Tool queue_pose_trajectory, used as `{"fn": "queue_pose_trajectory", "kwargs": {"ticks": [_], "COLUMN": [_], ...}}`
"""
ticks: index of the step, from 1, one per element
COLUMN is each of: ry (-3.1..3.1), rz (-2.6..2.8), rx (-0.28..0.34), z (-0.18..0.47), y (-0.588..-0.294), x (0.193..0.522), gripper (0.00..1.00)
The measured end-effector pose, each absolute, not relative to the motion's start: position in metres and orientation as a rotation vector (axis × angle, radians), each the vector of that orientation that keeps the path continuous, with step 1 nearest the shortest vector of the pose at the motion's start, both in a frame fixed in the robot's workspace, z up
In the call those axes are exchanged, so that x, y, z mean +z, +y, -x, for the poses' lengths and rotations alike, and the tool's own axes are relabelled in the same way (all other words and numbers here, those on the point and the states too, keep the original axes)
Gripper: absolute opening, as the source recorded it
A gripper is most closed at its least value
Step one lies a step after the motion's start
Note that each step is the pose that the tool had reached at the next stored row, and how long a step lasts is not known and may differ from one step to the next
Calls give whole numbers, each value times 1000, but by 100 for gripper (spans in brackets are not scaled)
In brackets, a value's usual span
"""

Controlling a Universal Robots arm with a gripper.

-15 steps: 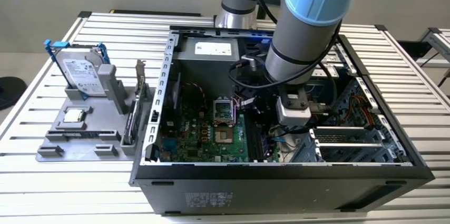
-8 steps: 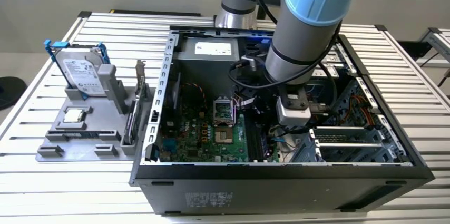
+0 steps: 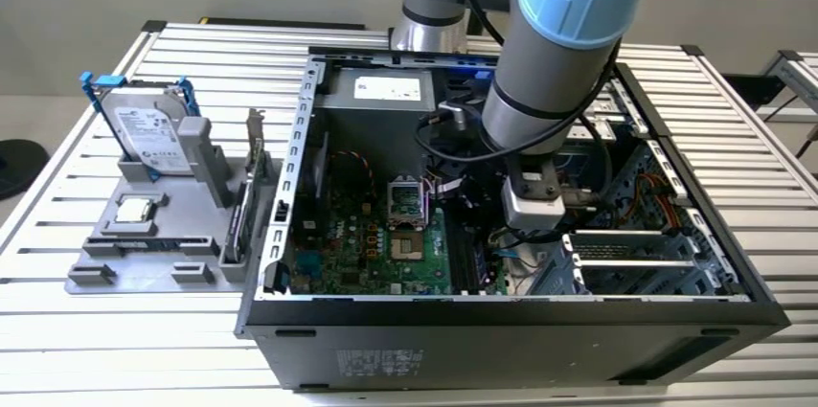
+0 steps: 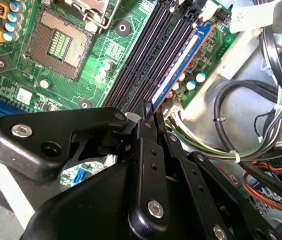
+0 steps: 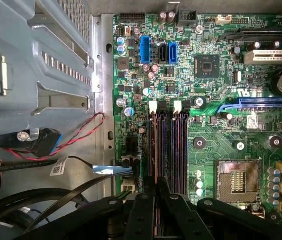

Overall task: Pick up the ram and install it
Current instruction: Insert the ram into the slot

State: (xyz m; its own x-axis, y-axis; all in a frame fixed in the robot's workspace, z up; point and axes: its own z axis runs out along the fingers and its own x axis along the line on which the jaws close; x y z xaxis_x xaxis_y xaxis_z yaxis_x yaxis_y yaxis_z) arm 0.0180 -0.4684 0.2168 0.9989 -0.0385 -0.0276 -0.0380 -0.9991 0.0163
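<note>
Slatted metal tabletop (image 3: 115,330) carries an open computer case (image 3: 511,330), and inside it the ram (image 4: 180,62) sits on edge in the outermost slot, upper right of the second wrist view. It looks seated, or nearly; latching I can't confirm. Right above, the gripper (image 4: 148,117) shows its fingers pinched narrow at the stick's near end. No print here is legible enough to report.

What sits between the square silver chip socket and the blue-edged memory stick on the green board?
In the second wrist view, empty black memory slots lie between the socket and the stick.
</note>
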Motion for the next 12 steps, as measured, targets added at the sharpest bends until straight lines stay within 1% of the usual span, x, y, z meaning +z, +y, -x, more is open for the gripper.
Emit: {"fn": "queue_pose_trajectory", "kwargs": {"ticks": [12], "ry": [-60], "rz": [-3125], "rx": [-44], "z": [-18], "y": [-468], "x": [216], "gripper": [0]}}
